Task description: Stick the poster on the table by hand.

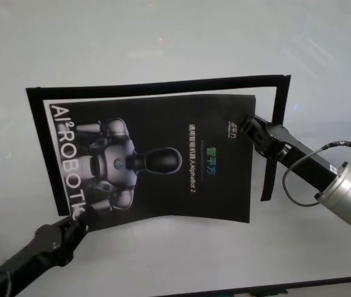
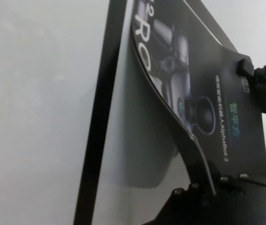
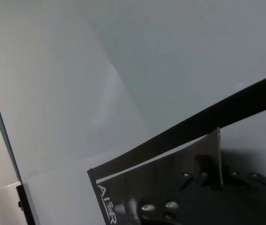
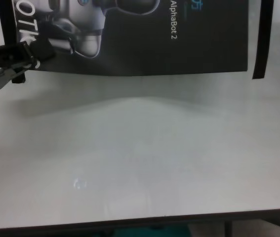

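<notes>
We judge the placing step to be in hand: both arms carry the poster (image 1: 156, 158) just above the tabletop (image 1: 163, 55), inside the three-sided frame made by 3 narrow black tape strips (image 1: 156, 87). The left pincer (image 1: 76, 224) is clamped on the poster's near-left corner, and the right pincer (image 1: 249, 131) is closed on its far-right corner. In the left wrist view the sheet's left edge curls up off the surface, and the chest view shows a shadow under the sagging near edge, so it is not yet lying flat. The next move, as we read it, calls for lowering both corners evenly, squaring the far and right edges to the strips, then pressing down before letting go. The poster is a large glossy black sheet with a grey-white robot and white lettering, "AlphaBot 2" legible near its middle.
</notes>
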